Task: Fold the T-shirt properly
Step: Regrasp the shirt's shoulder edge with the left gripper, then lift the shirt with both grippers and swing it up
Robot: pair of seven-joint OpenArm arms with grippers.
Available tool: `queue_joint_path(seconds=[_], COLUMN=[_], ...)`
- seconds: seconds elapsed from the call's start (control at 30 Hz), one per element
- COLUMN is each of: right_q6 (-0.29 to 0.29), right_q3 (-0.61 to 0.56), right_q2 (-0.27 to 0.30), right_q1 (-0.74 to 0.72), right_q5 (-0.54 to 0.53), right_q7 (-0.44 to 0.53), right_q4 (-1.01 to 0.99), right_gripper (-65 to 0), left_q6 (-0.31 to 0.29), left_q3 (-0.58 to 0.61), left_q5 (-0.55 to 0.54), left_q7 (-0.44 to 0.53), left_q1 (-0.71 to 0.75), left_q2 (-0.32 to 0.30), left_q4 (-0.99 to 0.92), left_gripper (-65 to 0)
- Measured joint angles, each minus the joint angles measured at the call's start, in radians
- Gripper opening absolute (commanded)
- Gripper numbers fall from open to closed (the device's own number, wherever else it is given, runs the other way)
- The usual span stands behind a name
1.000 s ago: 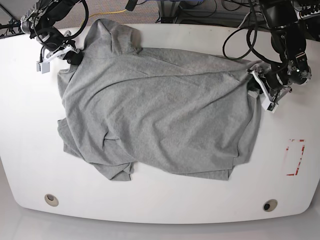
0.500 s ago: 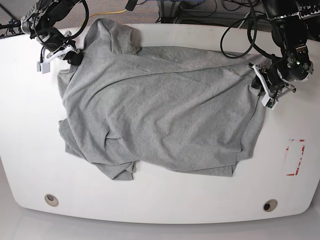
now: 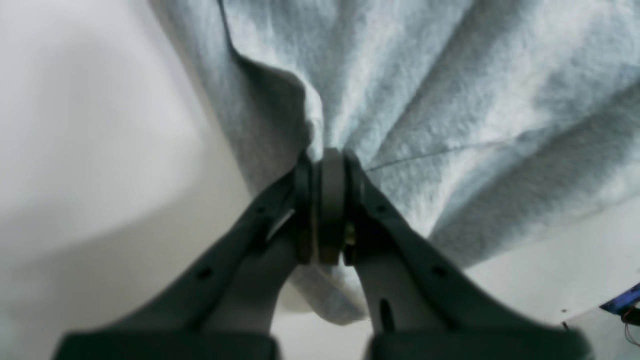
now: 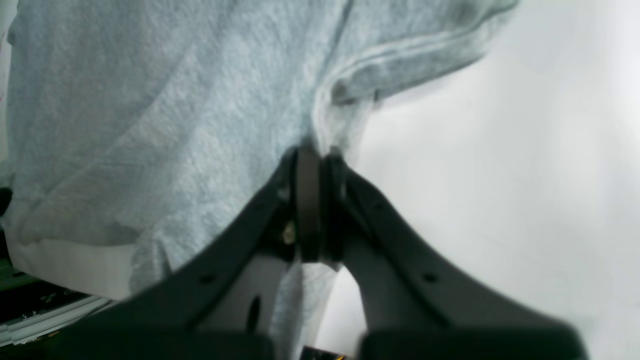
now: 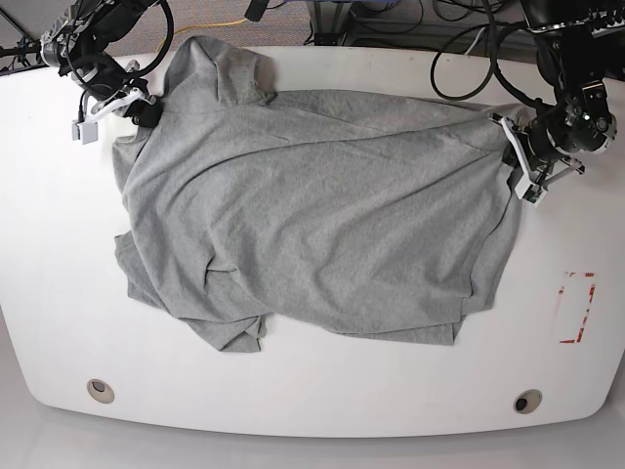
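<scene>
Near edge first: the T-shirt [image 5: 312, 225] lies spread over the white table [image 5: 59, 313], plain grey side up, its near-left part rumpled and doubled under; no clean fold showing, so the real folding is all ahead; further back on the right, the left gripper [image 5: 520, 168] is clamped on the shirt's edge; at the far left, the right gripper [image 5: 137, 106] pinches fabric too; both corners held, ready for a stretch.
</scene>
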State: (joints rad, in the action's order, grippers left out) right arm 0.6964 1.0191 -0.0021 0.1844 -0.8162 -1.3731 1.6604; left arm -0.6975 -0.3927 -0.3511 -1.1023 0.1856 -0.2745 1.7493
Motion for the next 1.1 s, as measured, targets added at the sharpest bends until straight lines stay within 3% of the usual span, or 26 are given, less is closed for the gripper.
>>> queue_joint_path(seconds=[0.43, 0.77, 1.1], right_q6=[0.000, 0.000, 0.000], right_q3=[0.000, 0.002, 0.009], right_q2=[0.002, 0.018, 0.092], right_q1=[0.000, 0.009, 0.043], right_q5=[0.000, 0.000, -0.003], right_q7=[0.000, 0.000, 0.000], right_q4=[0.000, 0.000, 0.014], right_gripper=[-65.0, -65.0, -65.0], left_q6=[0.000, 0.000, 0.000], left_q3=[-0.030, -0.054, -0.208], left_q5=[-0.001, -0.011, -0.252], left_q7=[0.000, -0.005, -0.138], left_q1=[0.006, 0.005, -0.058], left_q2=[0.008, 0.039, 0.048], left_q4=[-0.036, 0.128, 0.221], left_gripper=[-65.0, -65.0, -65.0])
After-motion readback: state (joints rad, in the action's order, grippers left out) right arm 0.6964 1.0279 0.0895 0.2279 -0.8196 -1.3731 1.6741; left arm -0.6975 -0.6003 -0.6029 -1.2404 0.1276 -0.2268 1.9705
